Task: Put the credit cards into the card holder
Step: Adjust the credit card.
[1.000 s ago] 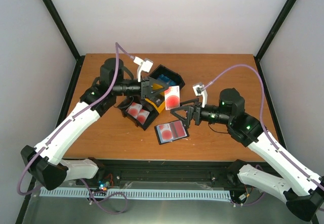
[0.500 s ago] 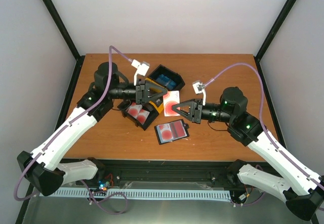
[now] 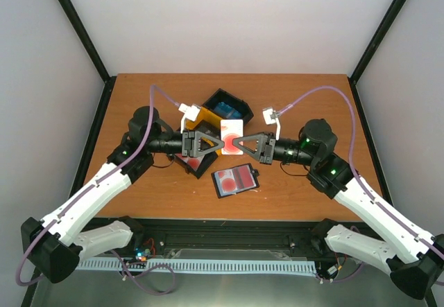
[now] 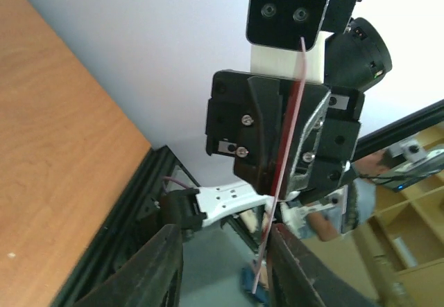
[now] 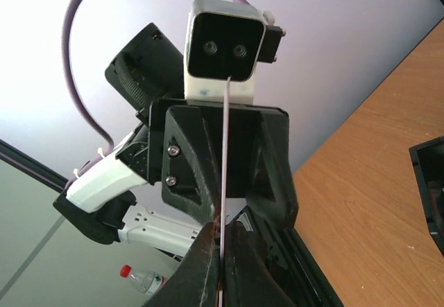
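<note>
Wooden tabletop [image 3: 132,89] in a white-walled booth, with two robot arms meeting nose to nose over one credit card.

At left, the left gripper [image 4: 223,234] has its jaws partly open; the card's edge runs beside one finger, not pinched. Between the arms the red-and-white credit card [image 3: 232,128] hangs upright above the tabletop, probably so it can pass from one arm to the other. Behind it sits a black-and-yellow tray [image 3: 208,118], with blue cards [image 3: 224,107] in the far compartment and red-and-white cards [image 3: 184,159] in the near one, half hidden by the arm. Just in front, the card holder [image 3: 216,183] lies open and flat, red cards [image 3: 226,180] already in its pockets. At right, the right gripper [image 5: 222,241] has its jaws pinched nearly closed on the card's edge, seemingly ready to hand it to the left gripper.
</note>
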You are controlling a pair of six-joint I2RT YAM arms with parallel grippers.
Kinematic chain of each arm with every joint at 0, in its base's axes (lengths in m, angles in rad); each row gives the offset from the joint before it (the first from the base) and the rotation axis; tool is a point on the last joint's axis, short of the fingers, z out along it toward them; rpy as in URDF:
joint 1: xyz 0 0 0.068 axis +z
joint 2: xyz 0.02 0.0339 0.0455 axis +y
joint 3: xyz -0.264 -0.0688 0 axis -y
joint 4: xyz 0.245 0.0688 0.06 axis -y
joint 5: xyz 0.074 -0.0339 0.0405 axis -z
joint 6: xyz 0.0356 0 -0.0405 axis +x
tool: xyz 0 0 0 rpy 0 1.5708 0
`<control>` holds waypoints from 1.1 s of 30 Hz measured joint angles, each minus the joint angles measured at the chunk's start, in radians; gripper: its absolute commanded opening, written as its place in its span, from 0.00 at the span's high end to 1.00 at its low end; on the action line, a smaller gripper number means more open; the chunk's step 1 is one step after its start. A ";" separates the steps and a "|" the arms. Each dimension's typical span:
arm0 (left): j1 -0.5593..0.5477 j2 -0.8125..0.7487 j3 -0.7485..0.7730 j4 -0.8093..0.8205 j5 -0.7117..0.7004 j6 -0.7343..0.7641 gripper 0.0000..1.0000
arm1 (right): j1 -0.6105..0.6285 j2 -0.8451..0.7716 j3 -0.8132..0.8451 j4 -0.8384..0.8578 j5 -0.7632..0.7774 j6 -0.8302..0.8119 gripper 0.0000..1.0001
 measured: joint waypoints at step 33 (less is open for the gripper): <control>-0.085 0.089 -0.300 -0.171 -0.521 -0.213 0.99 | -0.009 0.179 -0.072 -0.544 0.484 -0.163 0.37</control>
